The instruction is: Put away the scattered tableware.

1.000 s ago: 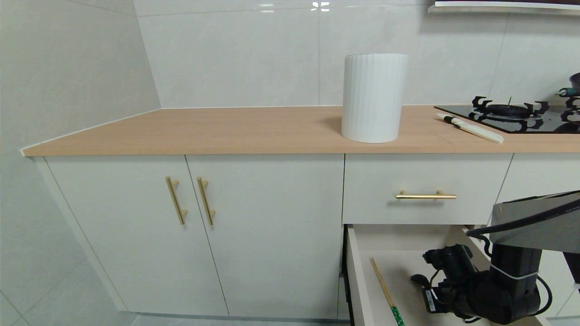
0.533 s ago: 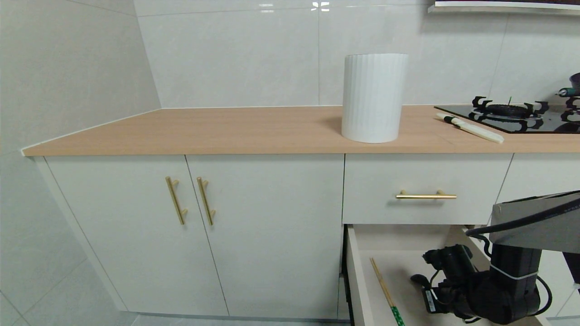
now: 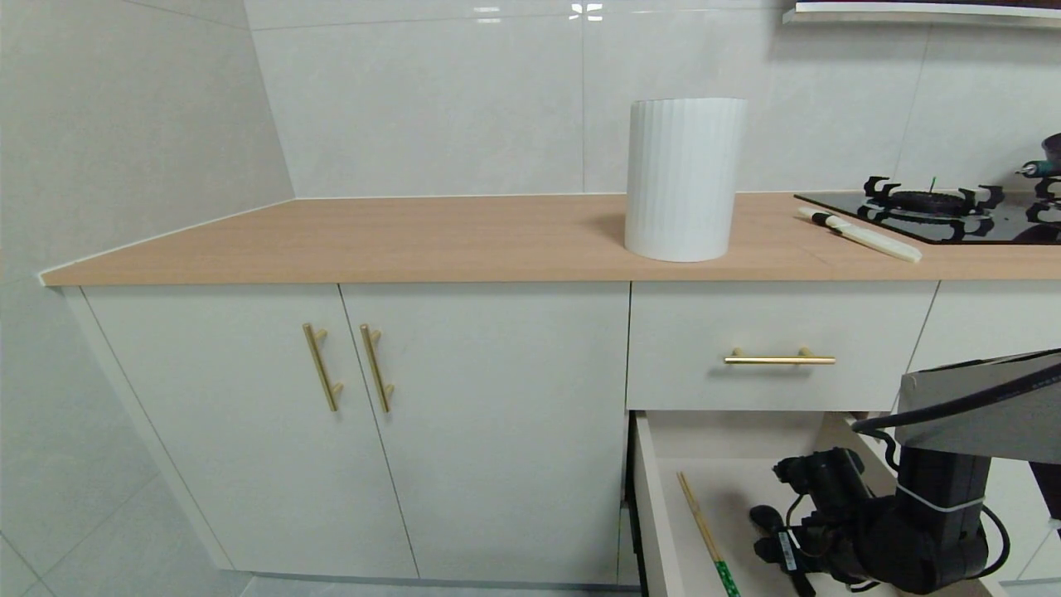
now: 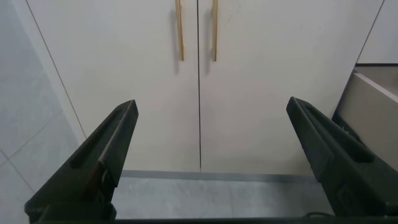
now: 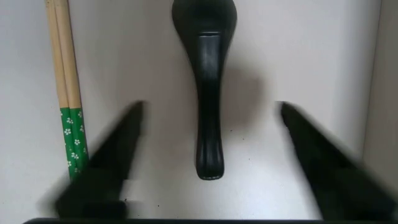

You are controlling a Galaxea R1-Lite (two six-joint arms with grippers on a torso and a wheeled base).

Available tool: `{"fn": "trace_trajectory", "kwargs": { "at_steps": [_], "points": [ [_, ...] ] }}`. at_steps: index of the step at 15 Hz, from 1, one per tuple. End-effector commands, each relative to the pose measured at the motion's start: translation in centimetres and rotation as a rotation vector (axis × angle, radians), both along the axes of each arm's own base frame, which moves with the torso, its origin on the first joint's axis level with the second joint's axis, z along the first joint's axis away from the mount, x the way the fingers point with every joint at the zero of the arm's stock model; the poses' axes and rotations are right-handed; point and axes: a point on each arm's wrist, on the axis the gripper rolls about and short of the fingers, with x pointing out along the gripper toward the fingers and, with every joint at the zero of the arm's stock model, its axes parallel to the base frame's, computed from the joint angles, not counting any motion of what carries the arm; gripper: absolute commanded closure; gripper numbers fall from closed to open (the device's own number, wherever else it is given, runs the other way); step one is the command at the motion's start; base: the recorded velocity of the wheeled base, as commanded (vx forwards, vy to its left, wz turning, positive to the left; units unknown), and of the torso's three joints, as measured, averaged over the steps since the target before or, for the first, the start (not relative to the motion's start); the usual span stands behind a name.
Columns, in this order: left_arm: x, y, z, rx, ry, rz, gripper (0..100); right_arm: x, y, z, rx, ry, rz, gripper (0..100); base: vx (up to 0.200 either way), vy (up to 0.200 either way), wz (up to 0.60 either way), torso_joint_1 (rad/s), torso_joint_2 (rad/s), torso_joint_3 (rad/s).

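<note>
Spoon (image 5: 208,93) lies centred between the fingers of your right claw (image 5: 209,107), which are spread and clear of it. Its long axis runs along them, handle nearest the wrist.

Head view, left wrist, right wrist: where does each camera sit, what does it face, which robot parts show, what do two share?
Head view: on the head, facing counter and open drawer; right arm shows.
Left wrist view: facing cabinet doors; open jaws show.
Right wrist view: looking down at spoon in drawer; open jaws.
Shared: chopsticks, head and right wrist.
</note>
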Motion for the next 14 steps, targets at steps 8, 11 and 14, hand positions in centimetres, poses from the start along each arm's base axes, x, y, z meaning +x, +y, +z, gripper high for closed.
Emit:
{"fn": "trace_trajectory", "kwargs": {
  "at_steps": [8,11,14],
  "points": [
    [0.0,0.0,0.0,-0.002,0.000,0.000,0,-1.0,-0.3,6.1,0.044,-0.155,-0.046,0,0.000,0.000,0.00,0.000,0.00,0.000],
    [0.0,0.0,0.0,-0.002,0.000,0.000,0,-3.5,-0.9,11.7,0.062,-0.229,-0.047,0,0.000,0.000,0.00,0.000,0.00,0.000],
    [0.0,0.0,0.0,-0.002,0.000,0.001,0,-5.3,-1.2,15.9,0.078,-0.274,-0.040,0,0.000,0.000,0.00,0.000,0.00,0.000]
  ]
}}
